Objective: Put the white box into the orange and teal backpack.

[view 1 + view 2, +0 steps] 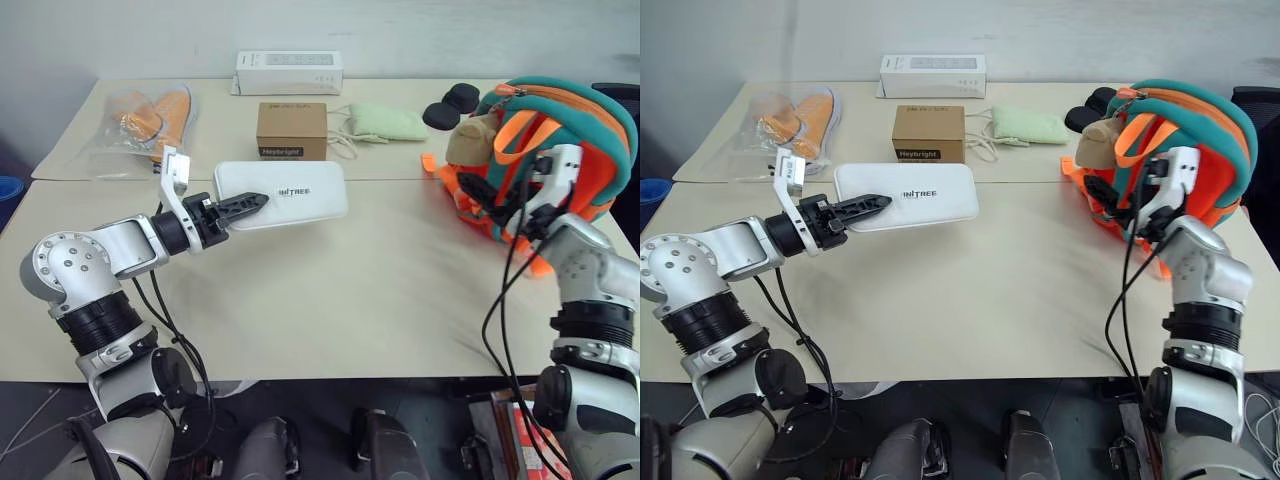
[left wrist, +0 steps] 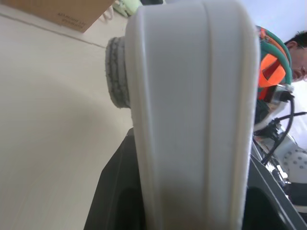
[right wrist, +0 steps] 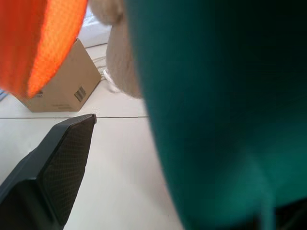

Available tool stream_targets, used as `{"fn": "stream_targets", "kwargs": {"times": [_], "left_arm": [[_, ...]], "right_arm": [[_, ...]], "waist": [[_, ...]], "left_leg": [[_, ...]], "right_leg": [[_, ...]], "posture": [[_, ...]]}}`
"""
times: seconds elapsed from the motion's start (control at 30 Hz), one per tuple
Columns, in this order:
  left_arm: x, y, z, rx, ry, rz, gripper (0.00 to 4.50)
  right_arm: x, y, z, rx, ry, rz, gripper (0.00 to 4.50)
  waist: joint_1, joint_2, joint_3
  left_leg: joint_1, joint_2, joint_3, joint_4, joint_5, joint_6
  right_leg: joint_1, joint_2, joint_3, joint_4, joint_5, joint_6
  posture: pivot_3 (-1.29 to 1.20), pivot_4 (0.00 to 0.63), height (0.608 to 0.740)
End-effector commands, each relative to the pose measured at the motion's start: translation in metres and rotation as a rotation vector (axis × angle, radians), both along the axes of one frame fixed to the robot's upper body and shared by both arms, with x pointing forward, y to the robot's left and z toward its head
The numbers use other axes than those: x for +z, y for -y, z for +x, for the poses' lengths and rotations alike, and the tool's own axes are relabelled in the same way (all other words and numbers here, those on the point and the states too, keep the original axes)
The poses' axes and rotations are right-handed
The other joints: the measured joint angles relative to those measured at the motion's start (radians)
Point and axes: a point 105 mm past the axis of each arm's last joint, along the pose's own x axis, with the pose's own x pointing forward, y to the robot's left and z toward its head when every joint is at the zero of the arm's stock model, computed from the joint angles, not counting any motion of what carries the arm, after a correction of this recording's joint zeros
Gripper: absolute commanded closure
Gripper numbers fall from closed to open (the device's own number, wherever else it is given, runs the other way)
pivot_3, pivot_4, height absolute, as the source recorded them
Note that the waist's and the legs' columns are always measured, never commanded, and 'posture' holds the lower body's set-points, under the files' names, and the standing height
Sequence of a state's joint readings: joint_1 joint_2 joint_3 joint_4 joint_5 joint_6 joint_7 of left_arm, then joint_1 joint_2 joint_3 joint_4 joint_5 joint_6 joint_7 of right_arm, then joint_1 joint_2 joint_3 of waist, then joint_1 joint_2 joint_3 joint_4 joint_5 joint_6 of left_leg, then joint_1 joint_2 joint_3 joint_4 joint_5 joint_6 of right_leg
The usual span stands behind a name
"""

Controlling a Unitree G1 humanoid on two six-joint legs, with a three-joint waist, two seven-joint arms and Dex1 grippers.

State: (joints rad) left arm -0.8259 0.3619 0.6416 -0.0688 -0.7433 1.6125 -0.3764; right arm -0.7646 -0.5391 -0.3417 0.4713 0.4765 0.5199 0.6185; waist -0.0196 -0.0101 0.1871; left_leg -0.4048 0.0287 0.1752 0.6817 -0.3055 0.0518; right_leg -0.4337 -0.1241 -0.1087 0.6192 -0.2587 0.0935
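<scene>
Left gripper [image 1: 243, 205] pinches the white box [image 1: 285, 194], lifted off the table [image 1: 350, 290], jaws clamped on its 9 o'clock edge. Right gripper [image 1: 497, 203] sits against the orange and teal backpack [image 1: 555, 140] at 8 o'clock; can't tell its jaw spread.

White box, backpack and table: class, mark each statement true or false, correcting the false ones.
1. The left gripper holds the white box. True.
2. The white box is inside the orange and teal backpack. False: it is outside, held over the table.
3. A brown cardboard box sits behind the white box. True.
4. The right gripper grips the long white carton. False: it is at the backpack.
</scene>
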Motion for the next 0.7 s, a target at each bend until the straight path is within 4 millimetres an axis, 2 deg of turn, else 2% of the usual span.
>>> {"fn": "stream_targets", "kwargs": {"times": [0.03, 0.17, 0.23, 0.37, 0.43, 0.5, 0.7], "left_arm": [[0.018, -0.003, -0.006, 0.007, 0.154, 0.078, 3.15], [0.019, -0.008, -0.008, 0.008, 0.238, 0.137, 3.15], [0.025, -0.015, -0.006, 0.030, 0.266, 0.119, 3.15], [0.047, -0.028, 0.000, 0.071, 0.366, 0.118, 3.15], [0.060, -0.031, 0.001, 0.063, 0.428, 0.122, 3.15], [0.078, -0.028, -0.004, 0.009, 0.513, 0.114, 3.15], [0.102, -0.012, -0.018, -0.154, 0.668, 0.123, 3.15]], "right_arm": [[0.018, -0.003, 0.000, 0.047, 0.080, -0.039, 1.23], [0.025, -0.013, -0.007, 0.134, 0.100, -0.074, 2.61], [0.030, -0.026, -0.017, 0.241, 0.113, -0.091, 3.39], [0.042, -0.069, -0.070, 0.627, 0.108, -0.133, 4.48], [0.047, -0.082, -0.103, 0.807, 0.070, -0.155, 4.48], [0.055, -0.086, -0.134, 0.953, 0.028, -0.160, 4.48], [0.071, -0.083, -0.176, 1.106, -0.053, -0.134, 4.48]], "waist": [[-0.008, 0.000, 0.000], [-0.012, 0.000, 0.000], [-0.011, 0.000, 0.000], [-0.010, 0.000, 0.000], [-0.007, 0.000, 0.000], [-0.006, 0.000, 0.000], [-0.005, 0.000, 0.000]], "left_leg": [[0.000, 0.000, 0.000, 0.000, 0.000, 0.000], [0.000, 0.001, 0.001, -0.002, 0.000, -0.001], [-0.001, 0.001, 0.002, -0.001, 0.000, -0.001], [-0.001, 0.003, 0.003, -0.002, 0.000, -0.002], [-0.002, 0.003, 0.003, -0.002, 0.000, -0.003], [-0.003, 0.003, 0.002, -0.002, 0.000, -0.003], [-0.002, 0.002, 0.003, -0.001, 0.000, -0.002]], "right_leg": [[0.000, 0.000, 0.000, 0.000, 0.000, 0.000], [-0.002, 0.001, 0.001, 0.000, 0.000, 0.000], [-0.004, 0.002, 0.002, 0.000, 0.000, 0.000], [-0.005, 0.004, 0.003, 0.001, -0.001, -0.001], [-0.007, 0.004, 0.004, 0.001, -0.001, -0.002], [-0.007, 0.005, 0.003, 0.001, -0.001, -0.002], [-0.007, 0.002, 0.003, 0.001, -0.001, -0.002]], "posture": [[0.00, 0.150, 0.740], [0.00, 0.150, 0.740], [0.00, 0.150, 0.740], [0.00, 0.150, 0.740], [0.00, 0.150, 0.740], [0.00, 0.150, 0.740], [0.00, 0.150, 0.740]]}}
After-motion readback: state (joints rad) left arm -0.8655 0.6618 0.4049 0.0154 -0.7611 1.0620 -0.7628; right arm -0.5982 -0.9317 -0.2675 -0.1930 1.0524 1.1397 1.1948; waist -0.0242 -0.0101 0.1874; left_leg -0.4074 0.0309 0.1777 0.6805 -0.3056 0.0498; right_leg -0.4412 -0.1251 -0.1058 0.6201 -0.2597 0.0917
